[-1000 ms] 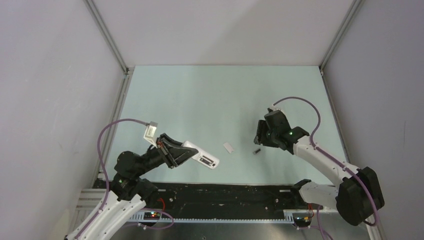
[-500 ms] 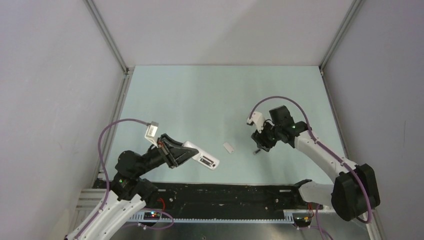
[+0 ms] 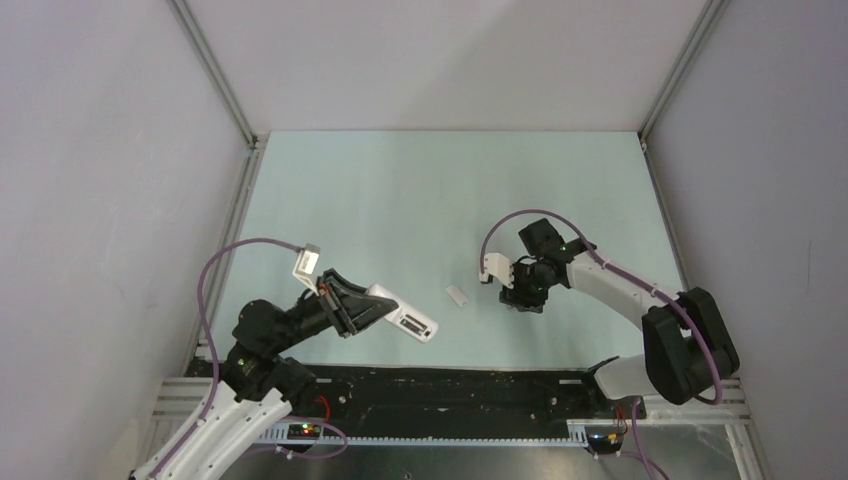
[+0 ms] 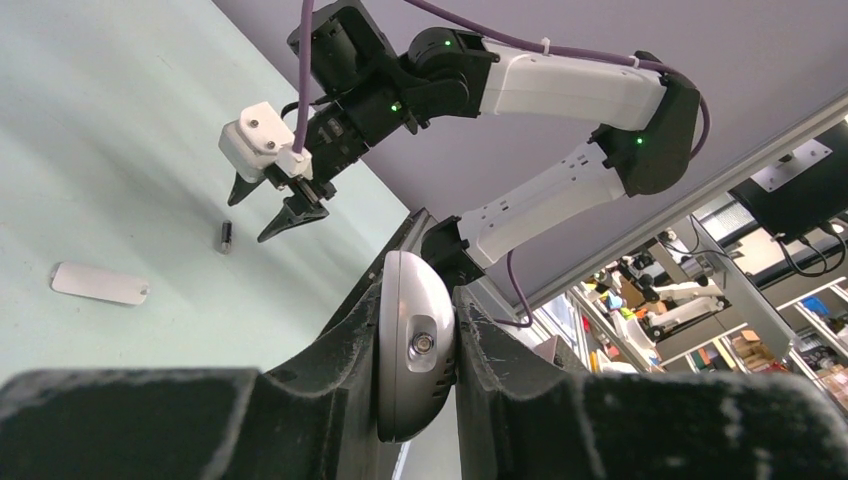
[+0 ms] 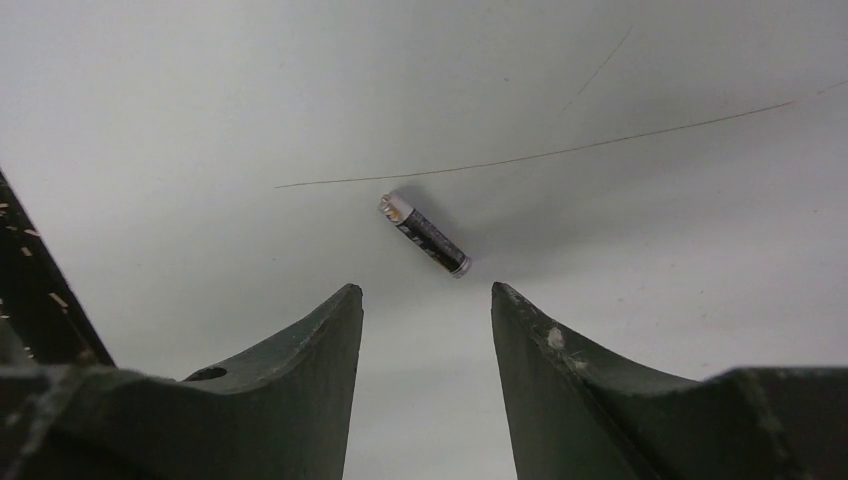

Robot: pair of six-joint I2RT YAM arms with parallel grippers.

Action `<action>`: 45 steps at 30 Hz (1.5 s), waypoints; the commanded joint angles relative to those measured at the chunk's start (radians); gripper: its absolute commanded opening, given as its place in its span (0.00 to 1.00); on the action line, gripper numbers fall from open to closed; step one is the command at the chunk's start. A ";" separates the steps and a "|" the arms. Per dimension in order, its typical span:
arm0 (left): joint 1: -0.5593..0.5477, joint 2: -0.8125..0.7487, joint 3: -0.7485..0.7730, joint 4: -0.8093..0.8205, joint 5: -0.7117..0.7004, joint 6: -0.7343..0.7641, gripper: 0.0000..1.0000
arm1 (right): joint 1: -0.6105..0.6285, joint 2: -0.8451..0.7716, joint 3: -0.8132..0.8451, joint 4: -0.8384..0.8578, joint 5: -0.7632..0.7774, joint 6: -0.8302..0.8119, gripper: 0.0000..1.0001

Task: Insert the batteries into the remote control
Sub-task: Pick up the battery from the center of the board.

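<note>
My left gripper [image 3: 368,308] is shut on the white remote control [image 3: 411,322] and holds it tilted above the table's near left. In the left wrist view the remote's rounded end [image 4: 413,343] is clamped between the fingers. One small dark battery [image 5: 425,234] lies on the table just ahead of my open right gripper [image 5: 425,290]. It also shows in the left wrist view [image 4: 226,236], beside the right gripper [image 4: 255,215], whose fingertips point down, apart and empty. In the top view the right gripper [image 3: 520,297] hovers over that spot. A second battery is not in view.
A small flat white cover piece [image 3: 457,295] lies on the pale green table [image 3: 420,190] between the two grippers; it also shows in the left wrist view [image 4: 100,283]. Grey walls enclose the table on three sides.
My right gripper has turned its wrist, coming down over the battery. The left arm and the remote have not moved.
</note>
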 commanded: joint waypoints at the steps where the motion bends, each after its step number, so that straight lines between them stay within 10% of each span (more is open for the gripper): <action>1: -0.005 -0.014 0.034 0.011 -0.012 0.008 0.00 | 0.005 0.023 0.024 0.059 0.038 -0.066 0.54; 30: -0.005 -0.041 0.027 -0.030 -0.029 0.011 0.01 | 0.075 0.152 0.022 0.061 0.022 -0.021 0.34; 45: -0.005 -0.060 0.026 -0.032 -0.039 0.007 0.01 | 0.089 0.225 0.089 -0.013 -0.061 0.091 0.02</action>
